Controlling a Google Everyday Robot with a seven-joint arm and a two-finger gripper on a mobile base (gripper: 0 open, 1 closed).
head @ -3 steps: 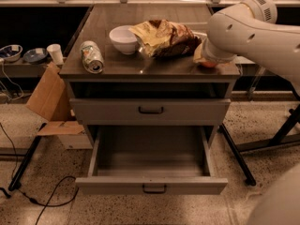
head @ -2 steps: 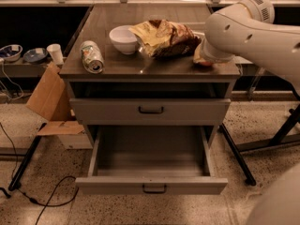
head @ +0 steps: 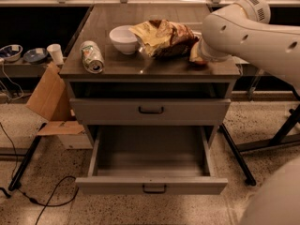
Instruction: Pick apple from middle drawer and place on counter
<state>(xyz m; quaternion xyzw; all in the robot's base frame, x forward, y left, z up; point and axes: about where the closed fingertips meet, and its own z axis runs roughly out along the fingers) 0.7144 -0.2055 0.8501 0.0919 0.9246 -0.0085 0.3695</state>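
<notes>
The apple (head: 199, 61) shows as a reddish sliver on the tabletop (head: 140, 14), just beside the chip bag (head: 161, 36) and under the gripper (head: 197, 55). Whether the gripper is clamped on it or has let go, I cannot tell. The arm has barely shifted this past second, so the placing looks nearly done. The middle drawer (head: 150, 150) stands open and empty, and the white bowl (head: 123, 39) shows nothing inside.

Gripper (head: 197, 56) low at the right front corner of the counter (head: 140, 18), largely hidden by the white arm (head: 253, 36). Apple (head: 200, 63) partly visible at that corner. Crumpled bag (head: 164, 36) at counter centre, white bowl (head: 123, 39) left-centre, can (head: 91, 57) on its side at left front edge. Middle drawer (head: 150, 184) pulled out below the counter.
</notes>
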